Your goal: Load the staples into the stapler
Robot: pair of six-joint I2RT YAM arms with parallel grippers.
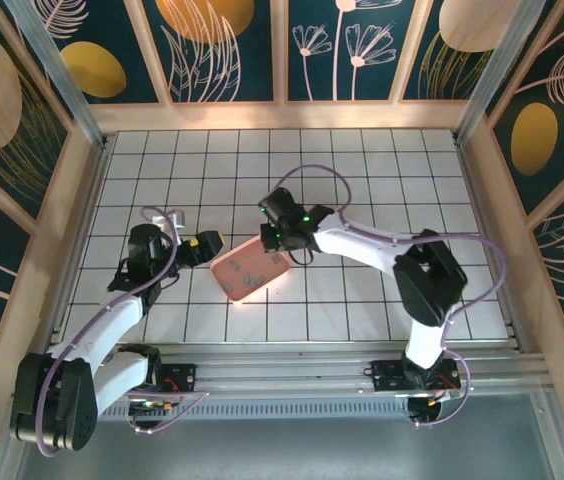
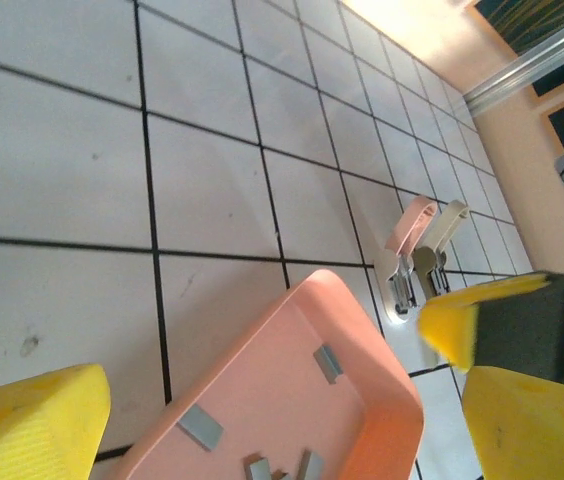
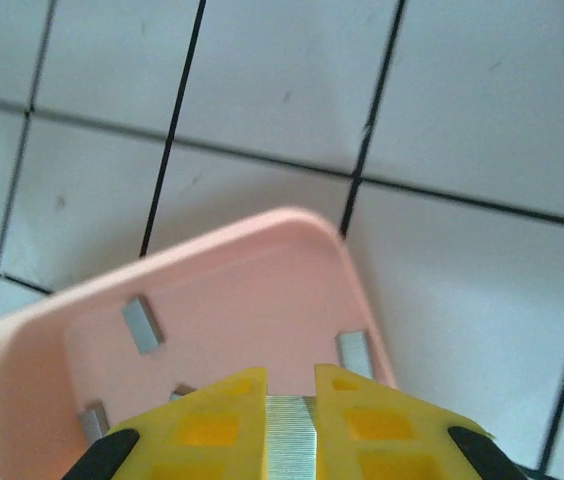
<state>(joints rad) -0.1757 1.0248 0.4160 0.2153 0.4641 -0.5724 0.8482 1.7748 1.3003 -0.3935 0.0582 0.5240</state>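
My right gripper point(image 3: 290, 388) is shut on a strip of grey staples point(image 3: 290, 435), pinched between its yellow fingers above the pink tray point(image 3: 262, 225). More loose staples point(image 3: 142, 323) lie flat in the tray. The stapler point(image 2: 417, 250) is small and whitish-pink. It lies hinged open on the tiles just past the tray's far corner. In the left wrist view the right gripper's yellow fingers point(image 2: 454, 322) hang close beside it. My left gripper point(image 2: 282, 405) stands open at the tray's far-left side, with nothing between its fingers. In the top view the left gripper point(image 1: 207, 243) and right gripper point(image 1: 277, 237) flank the tray point(image 1: 232, 280).
White tiled floor with black grid lines surrounds the tray. Wooden walls and metal posts point(image 1: 77, 100) enclose the workspace. The right arm point(image 1: 362, 245) arches over the tiles right of the tray.
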